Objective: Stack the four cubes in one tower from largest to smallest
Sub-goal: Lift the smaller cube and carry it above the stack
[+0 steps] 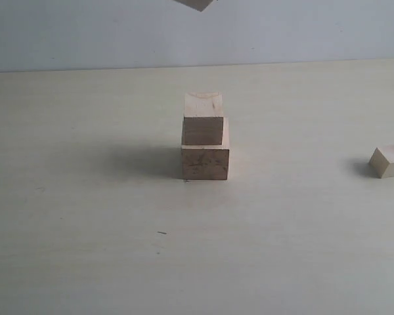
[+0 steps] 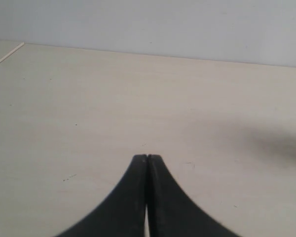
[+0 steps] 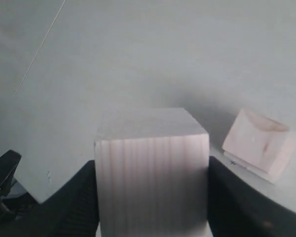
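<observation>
Holding the third cube point(image 3: 152, 163) clamped in the right gripper point(image 3: 152, 207) high above the two-cube stack point(image 1: 205, 141), I feared an off-centre release would topple it; smallest cube point(image 1: 388, 161) lay well right of it, left gripper point(image 2: 147, 165) pinched shut.

A broad bench of pale cream wood-grain laminate point(image 1: 85, 249) fills the scene under soft, even light, its faint grain running side to side and a few small dark flecks point(image 1: 161, 232) marking the surface. Behind it, a bare, flat wall of pale grey-blue point(image 1: 85, 33) meets the bench's far edge in a straight line across the exterior view. A blurred grey shadow point(image 1: 134, 161) lies on the bench near its middle, and in the left wrist view a thin straight line point(image 2: 7, 55), seam or edge, cuts across one corner of the surface.
</observation>
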